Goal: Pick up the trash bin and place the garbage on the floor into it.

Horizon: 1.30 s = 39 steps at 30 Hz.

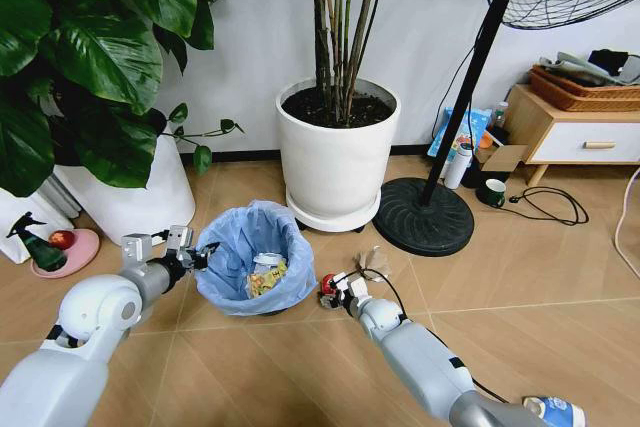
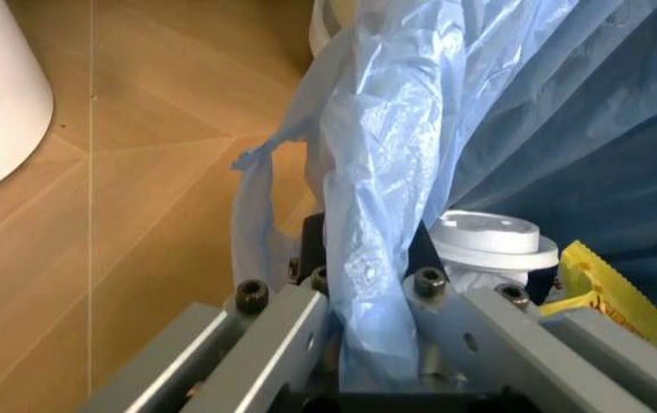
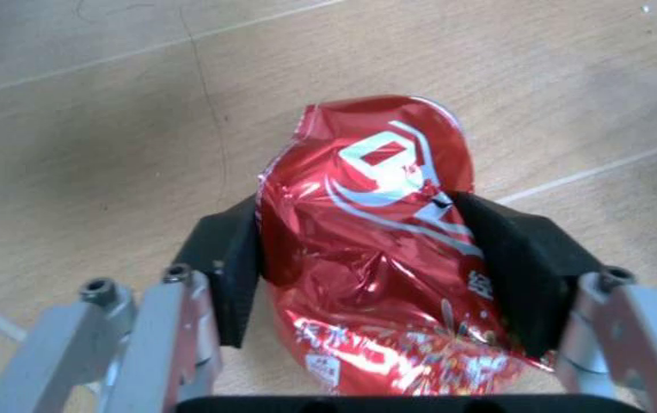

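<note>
We see the trash bin (image 1: 256, 259) standing on the wooden floor (image 1: 520, 277) at lower centre of the head view, its crinkled light-blue bag (image 2: 386, 163) folded over the rim. Inside lie a white disc (image 2: 492, 241) and a yellow wrapper (image 2: 604, 297). Our left pincer (image 1: 196, 255) is pinching the bin's bagged rim on its left side, one finger inside and one outside. Just right of the bin, our right pincer (image 1: 334, 290) is pressed onto the crushed red wrapper (image 3: 380, 249), its black pads (image 3: 231, 271) against both sides. Behind the bin stands a big white plant pot (image 1: 336, 152) holding dark soil; a second white pot (image 1: 130, 197) sits at left. A black fan base (image 1: 424, 215) rests at right, and a low wooden cabinet (image 1: 570, 132) stands against the white wall.
</note>
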Available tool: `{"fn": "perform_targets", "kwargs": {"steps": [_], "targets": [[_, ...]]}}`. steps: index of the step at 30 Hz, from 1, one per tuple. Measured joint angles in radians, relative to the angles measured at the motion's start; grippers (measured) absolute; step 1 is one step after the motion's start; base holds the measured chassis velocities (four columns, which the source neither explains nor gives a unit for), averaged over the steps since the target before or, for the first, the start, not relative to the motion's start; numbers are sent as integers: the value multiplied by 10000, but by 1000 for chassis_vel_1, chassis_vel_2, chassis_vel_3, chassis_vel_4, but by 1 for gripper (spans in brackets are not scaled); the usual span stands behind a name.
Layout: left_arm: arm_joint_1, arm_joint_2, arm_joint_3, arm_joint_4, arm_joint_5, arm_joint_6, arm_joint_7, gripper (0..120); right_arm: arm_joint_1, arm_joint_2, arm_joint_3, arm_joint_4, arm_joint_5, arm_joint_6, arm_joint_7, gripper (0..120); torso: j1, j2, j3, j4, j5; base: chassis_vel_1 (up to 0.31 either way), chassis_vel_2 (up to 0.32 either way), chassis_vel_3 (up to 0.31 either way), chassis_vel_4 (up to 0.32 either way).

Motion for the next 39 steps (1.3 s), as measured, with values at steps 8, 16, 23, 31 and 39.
{"fn": "perform_targets", "kwargs": {"steps": [8, 16, 23, 31, 39], "targets": [[-163, -1, 110, 39, 1, 0, -9, 0, -75, -64, 120, 69, 30, -6, -11, 41, 0, 0, 2, -1, 1, 0, 0, 0, 0], [-163, -18, 128, 39, 5, 0, -13, 0, -287, -153, 287, 213, 45, -4, -11, 32, 0, 1, 1, 3, 2, 0, 0, 0, 0], [-135, 19, 136, 33, 5, 0, -56, 0, -587, -524, 710, 1254, 903, -362, 323, 30, 4, -2, 9, -3, 2, 0, 0, 0, 0], [-20, 113, 121, -13, -7, 0, -51, 0, -732, -1177, 1276, 3177, 2065, -731, 622, 30, 4, -2, 5, 1, 4, 0, 0, 0, 0], [115, 81, 131, -32, 11, 0, -23, 0, -216, -1990, 1751, 5197, 2715, -491, 528, 30, 3, -2, 4, -1, 2, 0, 0, 0, 0]]}}
